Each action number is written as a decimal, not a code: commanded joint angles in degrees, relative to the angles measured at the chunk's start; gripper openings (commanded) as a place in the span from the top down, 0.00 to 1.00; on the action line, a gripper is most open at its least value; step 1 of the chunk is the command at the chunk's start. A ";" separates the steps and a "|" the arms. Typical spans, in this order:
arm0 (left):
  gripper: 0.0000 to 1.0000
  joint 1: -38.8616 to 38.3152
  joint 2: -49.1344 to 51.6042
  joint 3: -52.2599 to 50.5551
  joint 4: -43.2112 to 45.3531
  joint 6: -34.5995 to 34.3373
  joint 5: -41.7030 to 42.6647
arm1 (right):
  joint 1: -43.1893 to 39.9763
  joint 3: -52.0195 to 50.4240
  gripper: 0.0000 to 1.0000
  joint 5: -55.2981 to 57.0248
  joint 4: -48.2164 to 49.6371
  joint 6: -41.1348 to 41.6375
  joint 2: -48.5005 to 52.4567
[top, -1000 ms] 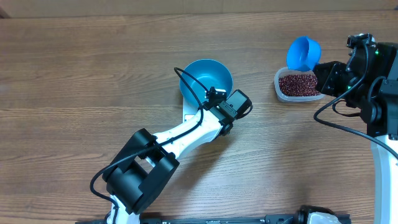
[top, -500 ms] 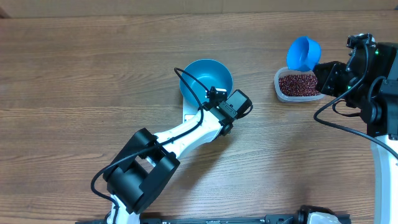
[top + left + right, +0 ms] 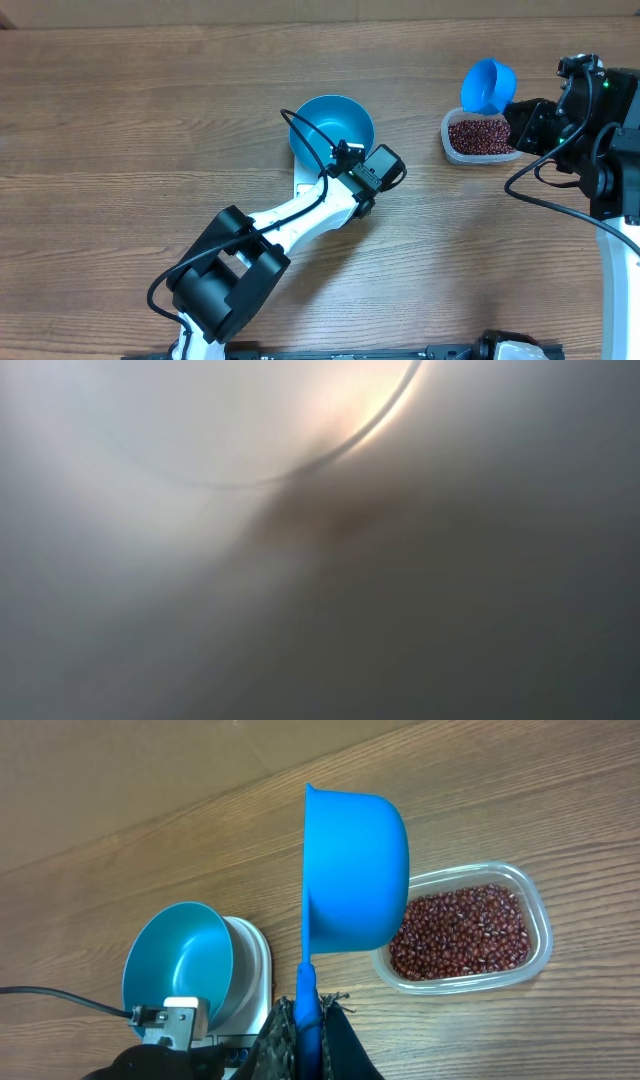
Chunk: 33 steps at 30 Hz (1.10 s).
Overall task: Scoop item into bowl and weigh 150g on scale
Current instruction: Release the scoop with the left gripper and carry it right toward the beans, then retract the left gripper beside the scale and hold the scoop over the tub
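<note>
The blue bowl [image 3: 332,128] [image 3: 180,958] stands empty on the white scale [image 3: 256,965], which it mostly covers. My left gripper [image 3: 360,172] points down at the scale's front edge, its fingers hidden under the wrist; it is shut, and its wrist view is a grey blur. The item, red-brown beans [image 3: 478,135] [image 3: 460,930], fills a clear tub [image 3: 541,925]. My right gripper [image 3: 305,1032] [image 3: 522,118] is shut on the handle of a blue scoop [image 3: 355,870] [image 3: 488,85]. The scoop is held above the tub's far edge with no beans showing in it.
The left arm [image 3: 290,215] stretches from the front left up to the scale. The right arm [image 3: 605,150] stands at the right edge, with a black cable looping beside it. Bare wooden tabletop [image 3: 120,120] lies to the left and between bowl and tub.
</note>
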 commanded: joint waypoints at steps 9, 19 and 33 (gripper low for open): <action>0.96 0.33 2.38 -2.01 -0.24 0.07 1.84 | -0.22 1.99 0.97 -0.35 0.31 -0.37 -0.35; 0.96 -0.83 -10.14 9.68 -8.09 1.99 -0.31 | -0.22 1.99 0.97 -0.31 0.31 -2.27 -0.42; 0.96 -1.38 -38.84 13.79 -13.68 10.47 1.18 | -0.22 1.99 0.97 6.23 -4.92 -4.22 -2.14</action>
